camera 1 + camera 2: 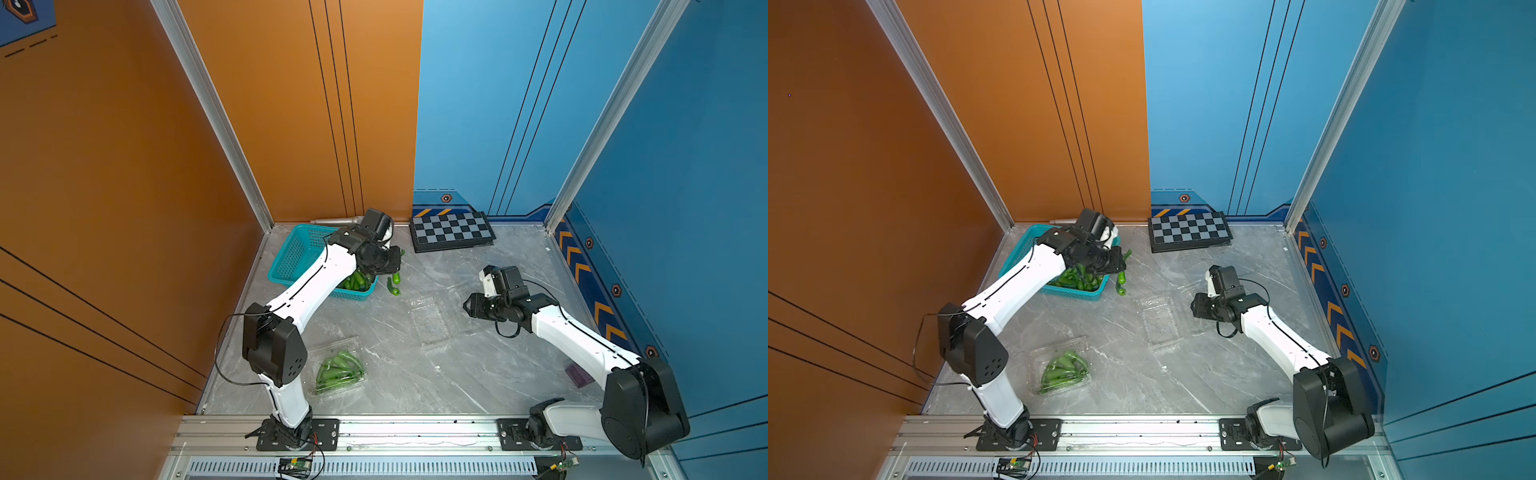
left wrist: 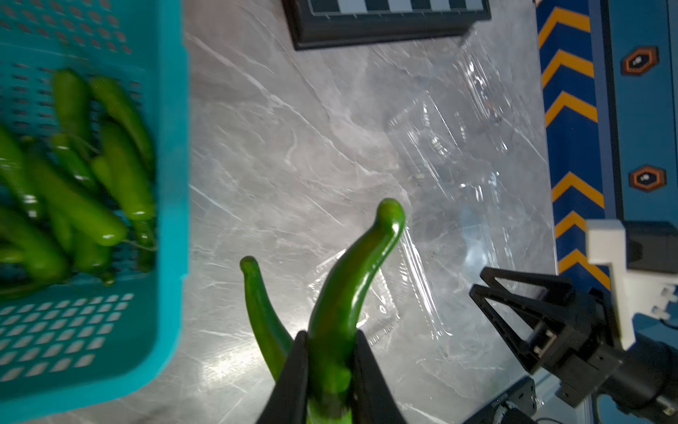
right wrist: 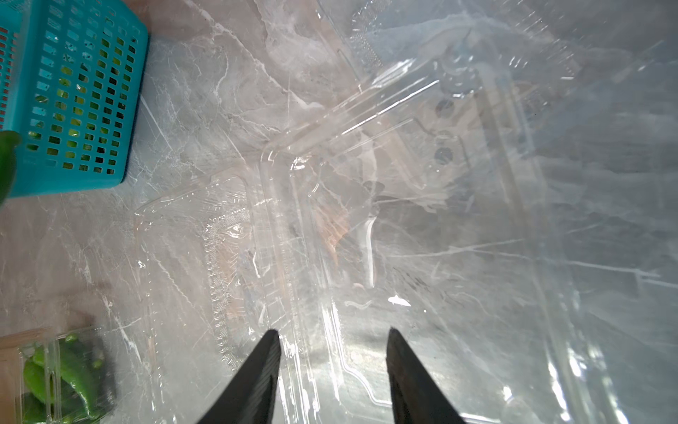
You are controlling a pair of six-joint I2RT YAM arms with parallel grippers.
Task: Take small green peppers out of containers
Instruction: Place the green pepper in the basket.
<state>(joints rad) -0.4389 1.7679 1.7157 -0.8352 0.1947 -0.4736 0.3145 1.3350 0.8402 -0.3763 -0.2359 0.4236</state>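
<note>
- Green pepper (image 2: 348,286) sits clamped in the left tool (image 2: 326,336), beside the teal basket (image 2: 172,147) at the tabletop's far-left corner.
- Right tool (image 3: 334,334) stands part-open, empty, over a clear open container (image 3: 403,183) mid-tabletop.

The basket (image 1: 293,253) sits in the table's (image 1: 395,374) far left corner with a heap of peppers (image 1: 355,282) in it, and a cylinder (image 1: 336,221) lies behind it along the back wall (image 1: 374,124). Right of the basket, against the same wall, lies the chessboard (image 1: 451,230). Just off the basket's right side the left gripper (image 2: 327,339) holds two peppers (image 2: 352,279) above the table. Open containers (image 1: 430,318) lie right of centre, with the right gripper (image 3: 332,334) at their right edge. Another container (image 1: 332,347), with peppers inside, lies near the front left, beside the left arm (image 1: 307,286)
</note>
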